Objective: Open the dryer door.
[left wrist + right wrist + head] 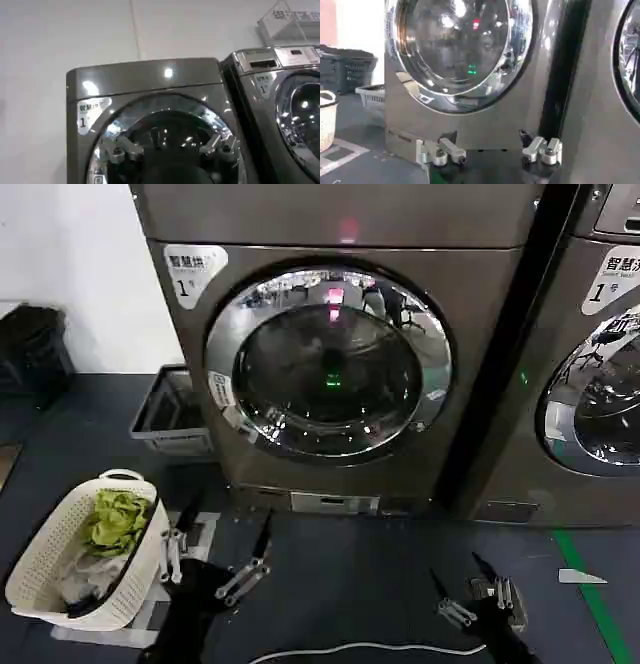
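Door (pixel 330 364) sits shut, flush on the dryer (pixel 340 224) front. Left hand (pixel 218 556) and right hand (pixel 478 586) hang low before it, both spread open, seemingly holding nothing. Basket (pixel 60 544) stands on the floor beside the left hand.

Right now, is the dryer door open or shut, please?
Shut: the dryer door sits flush in the machine's front, its chrome rim unbroken all round.

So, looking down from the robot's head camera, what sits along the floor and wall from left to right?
Dark crate → white laundry basket → grey tray → dryer door, shut → second machine.
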Available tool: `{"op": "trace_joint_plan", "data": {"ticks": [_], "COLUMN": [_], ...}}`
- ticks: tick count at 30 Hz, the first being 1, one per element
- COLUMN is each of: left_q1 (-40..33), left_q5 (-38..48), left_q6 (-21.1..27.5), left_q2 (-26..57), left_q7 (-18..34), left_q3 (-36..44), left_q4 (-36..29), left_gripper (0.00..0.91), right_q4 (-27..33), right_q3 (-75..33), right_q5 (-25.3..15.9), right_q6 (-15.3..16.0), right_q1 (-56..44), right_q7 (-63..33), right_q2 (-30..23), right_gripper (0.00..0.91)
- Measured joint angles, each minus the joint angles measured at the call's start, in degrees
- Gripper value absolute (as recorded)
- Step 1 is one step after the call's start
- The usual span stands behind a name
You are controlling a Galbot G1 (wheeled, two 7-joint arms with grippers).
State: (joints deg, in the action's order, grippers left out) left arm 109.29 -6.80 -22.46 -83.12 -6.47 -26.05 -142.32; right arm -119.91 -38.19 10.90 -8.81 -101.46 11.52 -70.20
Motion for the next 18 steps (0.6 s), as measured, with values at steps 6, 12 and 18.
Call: {"op": "trace_joint_plan", "data": {"ticks": [6, 12, 18], "left_q1": [0.17, 0.26, 0.66], "left_q5": [-0.37, -0.54, -0.98], "left_q6": [-0.11, -0.20, -0.39], "left_q2": [0.16, 0.06, -0.26], "left_q7": [0.05, 0.06, 0.07], "left_q3": [0.14, 0.10, 0.07], "left_q4": [0.59, 0.74, 0.73], "left_gripper": [0.907, 0.907, 0.907], "right_q4": [0.87, 2.42, 4.36], "right_q3": [1.73, 4.89, 10.52], "right_q5": [3.34, 5.19, 6.96], "right_q6": [1.09, 3.13, 5.06], "right_q1": [4.95, 12.47, 22.21], "right_q7": [-1.06, -1.72, -2.37], "right_q2": [4.44, 10.31, 14.98], "right_gripper": [0.907, 0.907, 0.907]}}
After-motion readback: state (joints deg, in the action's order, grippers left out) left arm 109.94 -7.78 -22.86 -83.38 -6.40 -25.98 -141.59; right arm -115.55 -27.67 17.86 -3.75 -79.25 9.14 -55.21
